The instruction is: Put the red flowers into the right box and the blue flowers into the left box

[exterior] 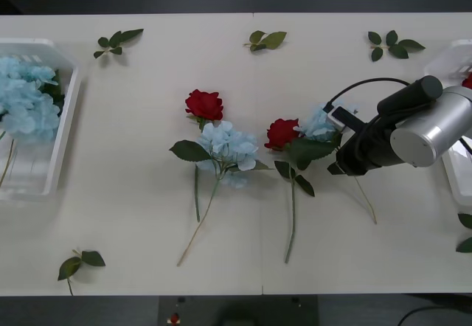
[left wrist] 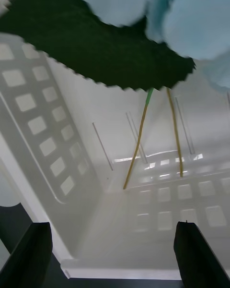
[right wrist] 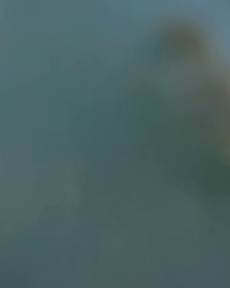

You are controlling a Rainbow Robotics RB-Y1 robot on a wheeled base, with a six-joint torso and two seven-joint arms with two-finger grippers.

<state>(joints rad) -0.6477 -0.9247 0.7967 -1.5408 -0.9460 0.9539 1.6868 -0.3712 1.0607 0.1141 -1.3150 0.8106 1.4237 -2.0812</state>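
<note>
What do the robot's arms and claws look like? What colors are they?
In the front view, the right arm has a shiny silver round section, then black parts going down toward its claw, with a black cable looping over it and a small white piece near the wrist. In the left wrist view, the left claw has two plain black fingers, one at each corner.

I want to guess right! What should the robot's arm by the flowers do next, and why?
Probably the right gripper should grasp and lift the blue flower it sits at, beside a red rose. Blue ones belong in the left box. The left gripper hovers open over it.
</note>
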